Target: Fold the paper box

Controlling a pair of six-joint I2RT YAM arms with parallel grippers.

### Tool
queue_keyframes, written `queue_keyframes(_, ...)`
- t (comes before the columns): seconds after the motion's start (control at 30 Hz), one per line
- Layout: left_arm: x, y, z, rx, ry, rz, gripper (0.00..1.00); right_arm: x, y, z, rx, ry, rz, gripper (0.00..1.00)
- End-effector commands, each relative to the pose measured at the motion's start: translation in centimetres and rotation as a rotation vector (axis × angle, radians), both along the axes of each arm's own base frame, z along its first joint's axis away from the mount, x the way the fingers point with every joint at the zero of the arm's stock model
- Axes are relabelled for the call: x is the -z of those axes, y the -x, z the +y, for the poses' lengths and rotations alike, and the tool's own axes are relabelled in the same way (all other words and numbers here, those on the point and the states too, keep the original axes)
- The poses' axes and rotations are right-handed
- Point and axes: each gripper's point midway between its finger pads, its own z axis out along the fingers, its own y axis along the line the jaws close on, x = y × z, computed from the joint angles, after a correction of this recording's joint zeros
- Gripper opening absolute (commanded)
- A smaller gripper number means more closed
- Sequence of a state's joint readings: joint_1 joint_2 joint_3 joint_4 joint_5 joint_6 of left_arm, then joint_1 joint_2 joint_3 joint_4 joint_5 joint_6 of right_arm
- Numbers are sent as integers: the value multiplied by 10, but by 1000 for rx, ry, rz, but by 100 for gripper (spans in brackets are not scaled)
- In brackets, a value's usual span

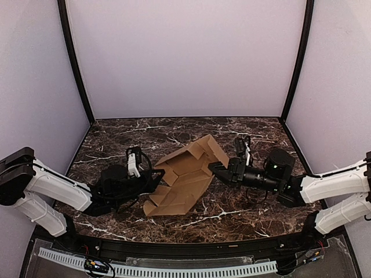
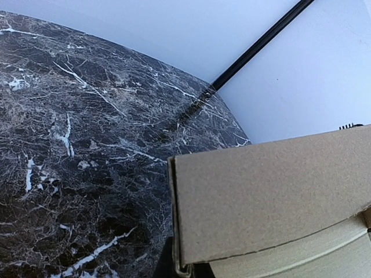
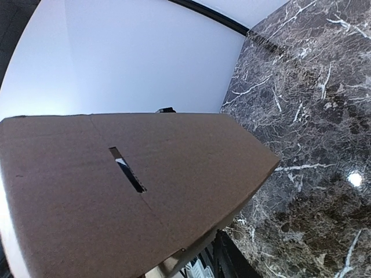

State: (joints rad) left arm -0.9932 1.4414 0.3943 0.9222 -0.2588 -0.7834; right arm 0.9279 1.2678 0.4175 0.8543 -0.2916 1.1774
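- One dark marbled bench (image 1: 110, 142) is seen with the paper box (image 1: 182, 179) held up above its middle, between the two claws.
- The paper box is judged partly folded: walls are raised into an open trough, while the end flaps are left loose and nothing is closed.
- Its long axis is laid diagonally, near-left to far-right, with the open side up.
- The left claw (image 1: 156, 177) is pinched tight, apparently on the paper box's left wall.
- The right claw (image 1: 213, 168) is set against the right flap; its hold cannot be told.

No readable text, label, brand, number or sign showing in any view; plain brown cardboard die-cut box (image 1: 184, 176) showing blank, unprinted faces in all three views.
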Motion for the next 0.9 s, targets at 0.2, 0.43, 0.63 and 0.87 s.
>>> queue_keyframes(0.2,-13,4,12,-5,-120,-50,1,21,11,-59,105,307,-173,46)
queue_keyframes(0.43,-14,6,10,35,-198,-73,1,-5,24,-86,95,418,-398,46)
queue_keyframes(0.63,-16,10,1,98,-254,-85,1,-38,29,-89,53,495,-603,50)
queue_keyframes(0.87,-26,21,-17,221,-265,-124,1,-72,48,-66,-120,444,-764,53)
